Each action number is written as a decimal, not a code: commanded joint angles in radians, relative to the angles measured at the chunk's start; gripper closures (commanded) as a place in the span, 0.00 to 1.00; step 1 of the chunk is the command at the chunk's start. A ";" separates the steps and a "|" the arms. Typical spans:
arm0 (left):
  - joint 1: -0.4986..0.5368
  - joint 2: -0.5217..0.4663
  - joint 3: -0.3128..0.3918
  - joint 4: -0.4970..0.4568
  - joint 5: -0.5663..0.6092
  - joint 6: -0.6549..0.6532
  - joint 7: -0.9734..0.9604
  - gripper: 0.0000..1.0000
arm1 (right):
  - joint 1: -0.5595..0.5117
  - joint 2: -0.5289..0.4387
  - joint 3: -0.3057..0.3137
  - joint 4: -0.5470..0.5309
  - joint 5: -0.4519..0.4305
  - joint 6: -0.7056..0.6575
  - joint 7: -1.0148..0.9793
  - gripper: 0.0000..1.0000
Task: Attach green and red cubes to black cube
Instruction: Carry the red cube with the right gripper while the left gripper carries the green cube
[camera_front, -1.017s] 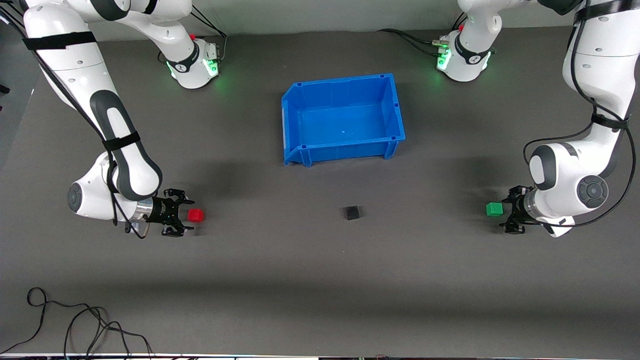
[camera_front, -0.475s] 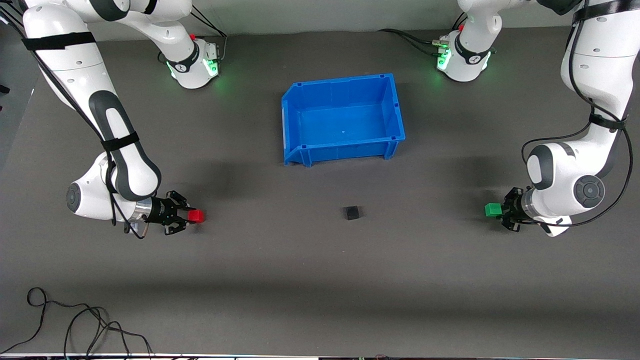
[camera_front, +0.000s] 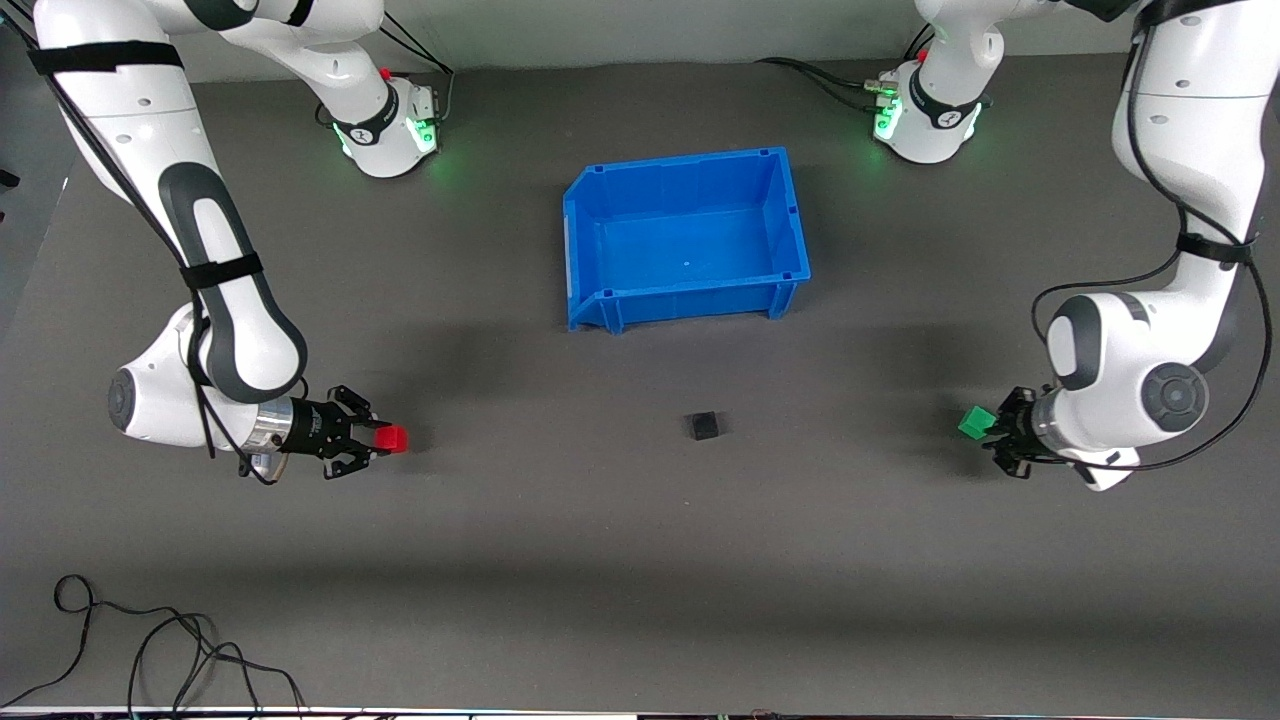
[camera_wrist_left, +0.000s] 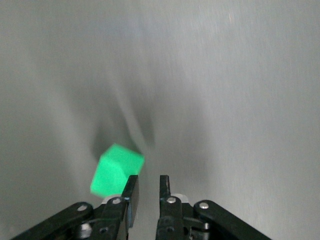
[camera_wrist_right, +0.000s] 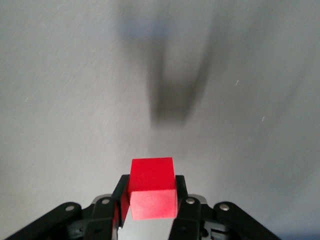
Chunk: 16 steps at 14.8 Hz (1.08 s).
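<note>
The red cube (camera_front: 392, 438) sits between the fingers of my right gripper (camera_front: 378, 441), low over the grey mat at the right arm's end. In the right wrist view the gripper (camera_wrist_right: 150, 192) is shut on the red cube (camera_wrist_right: 151, 187). The green cube (camera_front: 974, 421) is tilted at the tip of my left gripper (camera_front: 996, 437), at the left arm's end. In the left wrist view the gripper (camera_wrist_left: 147, 182) has its fingers drawn close with nothing between them. There the green cube (camera_wrist_left: 116, 170) lies against the outside of one finger. The black cube (camera_front: 703, 426) rests on the mat midway between the grippers.
A blue bin (camera_front: 685, 296) stands empty on the mat, farther from the front camera than the black cube. A black cable (camera_front: 150, 650) lies loose near the front edge at the right arm's end.
The right gripper has closed on the red cube and drawn back slightly. The left gripper's fingers have closed, and the green cube has tilted and slid outside them. The black cube has not moved.
</note>
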 joint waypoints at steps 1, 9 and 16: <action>-0.022 0.015 0.015 -0.010 0.067 -0.030 -0.018 0.58 | 0.071 -0.014 -0.008 0.015 0.017 -0.013 0.081 0.70; -0.008 0.018 0.012 -0.012 0.164 -0.096 0.097 0.46 | 0.077 0.001 -0.006 0.010 0.017 -0.005 0.072 0.70; -0.008 0.032 0.012 0.000 0.156 -0.082 0.089 0.89 | 0.080 0.006 -0.008 0.013 0.017 -0.005 0.077 0.70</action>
